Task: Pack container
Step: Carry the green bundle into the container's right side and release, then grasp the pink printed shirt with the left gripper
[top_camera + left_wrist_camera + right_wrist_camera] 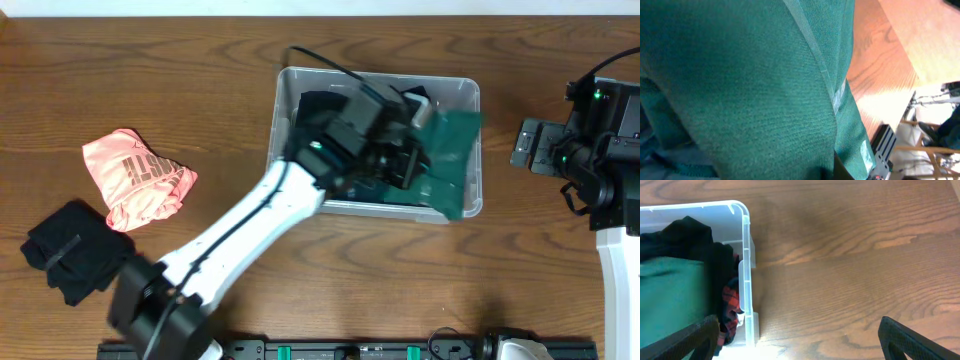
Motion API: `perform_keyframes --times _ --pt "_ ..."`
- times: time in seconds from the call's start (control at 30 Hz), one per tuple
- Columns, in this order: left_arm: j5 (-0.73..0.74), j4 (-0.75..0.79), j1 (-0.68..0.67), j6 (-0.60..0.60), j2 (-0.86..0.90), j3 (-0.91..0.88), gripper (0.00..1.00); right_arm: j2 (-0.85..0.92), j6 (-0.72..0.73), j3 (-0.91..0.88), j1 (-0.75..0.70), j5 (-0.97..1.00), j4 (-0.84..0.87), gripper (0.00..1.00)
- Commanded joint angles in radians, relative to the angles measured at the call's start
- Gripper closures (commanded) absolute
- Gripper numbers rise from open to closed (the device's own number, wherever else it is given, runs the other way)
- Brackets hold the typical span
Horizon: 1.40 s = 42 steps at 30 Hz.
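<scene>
The clear container [440, 82] stands mid-table with dark clothes in it. My left gripper [412, 150] is over its right half, shut on a green garment [452, 150] that hangs across the right and front rim. In the left wrist view the green garment [750, 85] fills the frame and hides the fingers. My right gripper [520, 145] is open and empty over bare table right of the container. The right wrist view shows the right gripper [800, 340] beside the container's corner [745, 245], with black, green and red plaid cloth inside.
A pink garment [135, 178] and a black garment [72, 250] lie on the table at the left. The left arm stretches from the front left across to the container. The right arm's base stands at the front edge, right of the middle.
</scene>
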Motion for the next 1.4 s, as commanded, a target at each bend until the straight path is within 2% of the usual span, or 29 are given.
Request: perform_keyframes --times 0.0,0.47,0.5,0.53,0.6,0.63,0.67,0.73,0.93,1.13,1.27,1.37 --pt "-0.017 0.039 -0.004 -0.051 0.045 0.01 0.94 -0.003 0.013 0.0 -0.005 -0.008 0.0 0.01" --pt "-0.065 0.156 -0.001 -0.065 0.186 0.01 0.94 0.002 0.013 -0.001 -0.005 -0.016 0.0 0.01" --pt "-0.081 0.152 -0.001 -0.064 0.191 0.01 0.9 0.002 0.013 -0.001 -0.005 -0.016 0.0 0.01" --pt "-0.102 0.144 0.001 -0.064 0.191 0.01 0.83 0.002 0.013 -0.001 -0.005 -0.016 0.0 0.01" --pt "-0.137 0.13 0.008 -0.064 0.191 0.01 0.53 0.002 0.013 -0.001 -0.005 -0.016 0.0 0.01" --pt "-0.142 0.123 0.014 -0.063 0.189 0.01 0.45 0.002 0.013 -0.001 -0.005 -0.016 0.0 0.01" --pt "-0.141 0.117 0.023 -0.056 0.186 0.01 0.26 0.002 0.013 -0.001 -0.005 -0.016 0.0 0.01" --pt "-0.142 0.091 0.048 -0.025 0.173 0.01 0.02 0.002 0.012 -0.001 -0.005 -0.016 -0.001 0.01" --pt "-0.257 -0.024 0.166 0.035 0.053 0.011 0.02 0.002 0.012 -0.001 -0.005 -0.016 -0.002 0.01" --pt "-0.43 -0.196 0.361 0.102 -0.192 0.01 0.02 0.007 0.009 -0.001 -0.005 -0.016 -0.002 0.01" --pt "-0.439 -0.341 0.622 0.102 -0.31 0.01 0.02 0.008 0.009 -0.001 -0.005 -0.016 -0.001 0.01" --pt "-0.406 -0.43 0.868 0.102 -0.308 0.01 0.02 0.008 0.009 -0.001 -0.005 -0.019 0.0 0.01"
